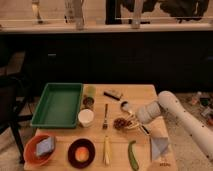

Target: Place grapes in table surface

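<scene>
The grapes (120,123), a small dark reddish-brown cluster, lie on the light wooden table surface (145,97), right of the fork and the white cup. My gripper (131,122) sits at the cluster's right side, at the end of the white arm (172,107) that reaches in from the right. The gripper is low, at the height of the tabletop. Whether it touches the grapes cannot be made out.
A green tray (59,104) fills the left rear. Nearby are a white cup (86,117), a fork (105,116), a spoon (125,106) and a dark bar (113,94). Along the front: orange bowl (41,148), plate with orange fruit (82,154), green vegetable (132,155), grey napkin (160,147).
</scene>
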`<state>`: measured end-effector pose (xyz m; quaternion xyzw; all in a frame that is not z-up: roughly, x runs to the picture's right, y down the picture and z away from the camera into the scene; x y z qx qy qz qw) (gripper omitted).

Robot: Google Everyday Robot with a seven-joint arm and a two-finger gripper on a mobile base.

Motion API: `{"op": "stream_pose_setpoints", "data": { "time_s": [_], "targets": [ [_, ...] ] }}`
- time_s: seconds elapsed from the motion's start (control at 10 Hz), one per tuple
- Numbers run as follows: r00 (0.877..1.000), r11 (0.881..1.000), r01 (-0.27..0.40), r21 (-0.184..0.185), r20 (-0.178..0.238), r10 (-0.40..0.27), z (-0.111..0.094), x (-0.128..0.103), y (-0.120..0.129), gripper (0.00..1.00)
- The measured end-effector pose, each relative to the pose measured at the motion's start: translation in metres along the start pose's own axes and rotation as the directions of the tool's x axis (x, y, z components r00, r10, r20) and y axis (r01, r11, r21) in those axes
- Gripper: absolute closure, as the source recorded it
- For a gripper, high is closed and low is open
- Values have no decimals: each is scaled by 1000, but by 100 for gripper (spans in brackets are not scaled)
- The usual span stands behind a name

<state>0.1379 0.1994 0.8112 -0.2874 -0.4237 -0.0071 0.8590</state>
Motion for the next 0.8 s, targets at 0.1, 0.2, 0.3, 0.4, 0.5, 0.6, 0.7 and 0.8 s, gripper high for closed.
{"op": "stream_pose_setpoints", "data": {
  "time_s": [0.1, 0.2, 0.3, 0.4, 0.5, 0.6, 0.7, 0.8],
  "targets": [
    [1000, 1000, 0, 0, 0, 0, 0, 0, 0, 25],
    [1000, 1000, 0, 1, 0, 0, 0, 0, 0, 21],
    [1000, 1000, -1, 1, 0, 1, 0, 0, 0, 20],
    [1000, 1000, -1, 1, 0, 1, 0, 0, 0, 20],
    [1000, 1000, -2, 1, 0, 2, 0, 1, 1, 20],
    [1000, 1000, -2, 2, 0, 2, 0, 1, 1, 20],
    [1000, 1000, -2, 2, 0, 2, 0, 1, 1, 20],
    [1000, 1000, -2, 2, 0, 2, 0, 1, 0, 20]
  ]
}}
